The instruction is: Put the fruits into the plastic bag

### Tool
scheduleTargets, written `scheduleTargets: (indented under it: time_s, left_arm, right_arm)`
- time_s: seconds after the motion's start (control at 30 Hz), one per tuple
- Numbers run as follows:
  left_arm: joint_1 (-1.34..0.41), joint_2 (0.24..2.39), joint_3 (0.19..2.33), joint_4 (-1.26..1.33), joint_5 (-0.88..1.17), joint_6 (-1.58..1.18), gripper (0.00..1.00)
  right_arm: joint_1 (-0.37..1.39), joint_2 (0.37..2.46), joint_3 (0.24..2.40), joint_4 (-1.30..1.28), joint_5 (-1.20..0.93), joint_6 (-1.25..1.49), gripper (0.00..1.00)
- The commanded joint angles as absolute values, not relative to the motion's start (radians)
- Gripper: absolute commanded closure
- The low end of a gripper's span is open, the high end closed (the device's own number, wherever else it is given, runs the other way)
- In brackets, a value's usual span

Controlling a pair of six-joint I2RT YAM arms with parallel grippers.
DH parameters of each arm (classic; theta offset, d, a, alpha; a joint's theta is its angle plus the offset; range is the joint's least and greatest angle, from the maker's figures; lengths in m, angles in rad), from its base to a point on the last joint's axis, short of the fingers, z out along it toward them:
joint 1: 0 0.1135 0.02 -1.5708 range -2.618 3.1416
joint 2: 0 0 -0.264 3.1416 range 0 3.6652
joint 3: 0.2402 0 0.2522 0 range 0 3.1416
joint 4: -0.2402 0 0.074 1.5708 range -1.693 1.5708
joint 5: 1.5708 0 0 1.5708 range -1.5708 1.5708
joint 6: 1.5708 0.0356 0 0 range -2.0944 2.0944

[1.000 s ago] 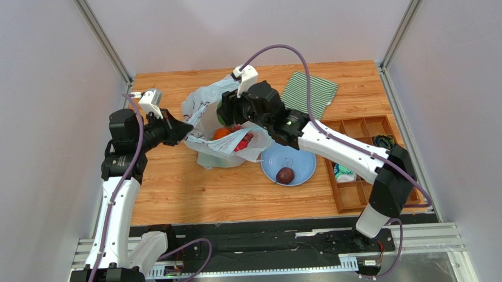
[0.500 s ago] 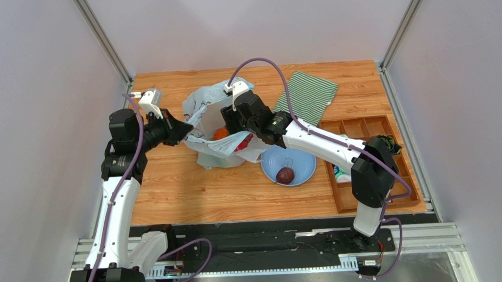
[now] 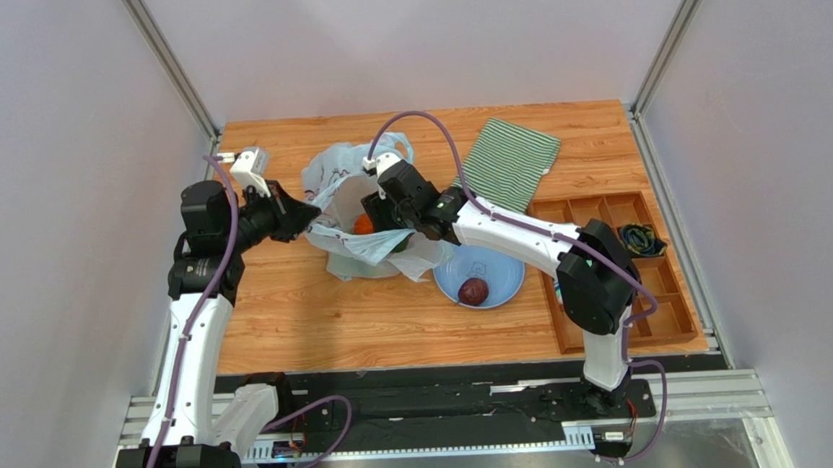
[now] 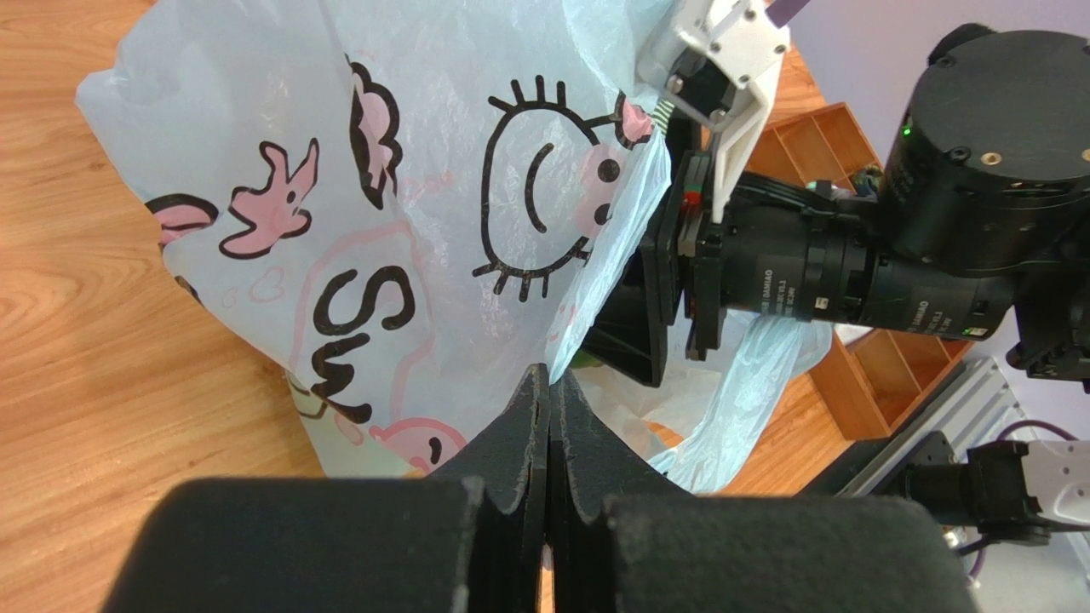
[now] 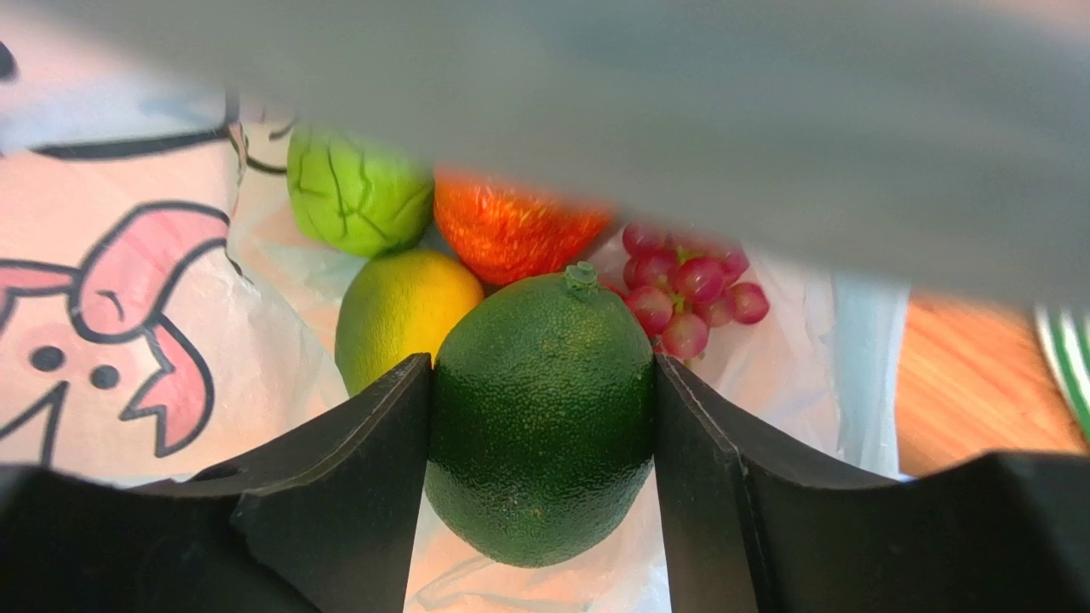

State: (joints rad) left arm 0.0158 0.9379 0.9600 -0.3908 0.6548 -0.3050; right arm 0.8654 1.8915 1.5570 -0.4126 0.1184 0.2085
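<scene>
The left hand [image 4: 549, 399] pinches the bag [image 4: 384, 192] rim, while the right hand [image 5: 544, 383], inside it, clamps a dark green fruit [image 5: 537, 460].

Filmy plastic bag [image 4: 384, 192]; matt, pebbly dark green fruit [image 5: 537, 409].

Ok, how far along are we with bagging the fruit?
Done: a bright green ball, an orange fruit, a yellow-green one and grapes already lie in the plastic bag. In hand: the right gripper grips a dark green fruit above them, while the left gripper pinches the bag's edge. Left: the dark purple fruit on the blue plate.
</scene>
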Motion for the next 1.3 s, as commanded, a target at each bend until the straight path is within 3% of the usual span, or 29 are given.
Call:
scheduleTargets:
  time_s: [0.0,0.13,0.33,0.73,1.07,1.27]
  left_arm:
    - [0.023,0.927,0.974,-0.356,0.675,-0.304,1.00]
    - [0.023,0.927,0.974,-0.356,0.675,-0.304,1.00]
    - [0.023,0.927,0.974,-0.356,0.673,-0.304,1.00]
    - [0.023,0.925,0.974,-0.359,0.672,-0.302,1.00]
    - [0.023,0.925,0.973,-0.357,0.670,-0.302,1.00]
    - [0.025,0.925,0.973,-0.357,0.669,-0.301,1.00]
  right_arm:
    - [0.868,1.891,1.608,-0.420,0.087,0.196,0.45]
    - [0.868,1.894,1.609,-0.423,0.069,0.186,0.29]
    - [0.870,1.896,1.615,-0.428,0.067,0.184,0.18]
    - [0.873,1.815,1.591,-0.374,0.034,0.179,0.17]
    - [0.885,1.553,1.448,-0.151,-0.106,0.192,0.19]
    - [0.887,1.338,1.307,-0.048,-0.003,0.193,0.18]
